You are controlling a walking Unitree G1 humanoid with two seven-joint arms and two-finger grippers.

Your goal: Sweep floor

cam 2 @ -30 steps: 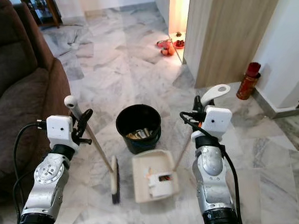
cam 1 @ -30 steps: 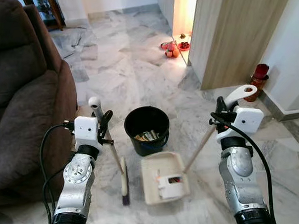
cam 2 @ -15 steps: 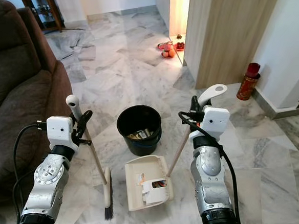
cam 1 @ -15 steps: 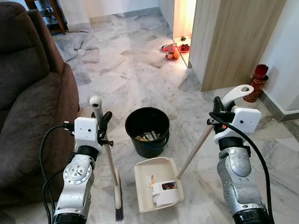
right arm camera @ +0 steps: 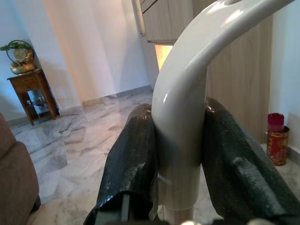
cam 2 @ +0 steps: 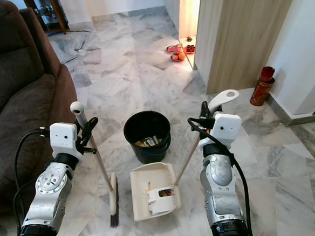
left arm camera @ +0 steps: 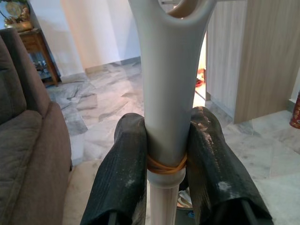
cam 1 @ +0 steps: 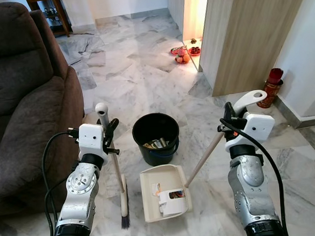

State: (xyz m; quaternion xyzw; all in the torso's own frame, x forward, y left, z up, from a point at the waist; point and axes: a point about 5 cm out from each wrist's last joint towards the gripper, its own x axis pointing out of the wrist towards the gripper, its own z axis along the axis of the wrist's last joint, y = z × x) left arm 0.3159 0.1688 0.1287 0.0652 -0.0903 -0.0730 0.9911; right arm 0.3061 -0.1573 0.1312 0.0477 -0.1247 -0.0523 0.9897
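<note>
Standing raised at the robot's left, the left gripper (cam 1: 109, 133) is clamping both black fingers (left arm camera: 123, 168) around the pale handle of the one broom (cam 1: 116, 175), just under its rounded top, with a brown sofa (cam 1: 21, 100) close on its outer side. Below this gripper the broom is slanting down to its bristle head, which is resting on the marble floor (cam 1: 137, 65) just beside the dustpan. Ahead of and between the two grippers is sitting one black bucket (cam 1: 156, 137) with scraps inside. Just nearer than the bucket, one cream dustpan (cam 1: 164, 192) is lying flat on the floor, carrying a few bits of litter. Its long handle is rising toward the right gripper (cam 1: 229, 115), which is squeezing its fingers (right arm camera: 133, 159) onto the curved grip at the top, forearm about level. Compared with a second ago, the dustpan is lying further from the right gripper and toward the left one, its handle leaning more, and the broom head is sitting further from the bucket. Beyond the right gripper one red canister (cam 1: 271, 85) is standing by the wooden cabinet (cam 1: 248, 30).
</note>
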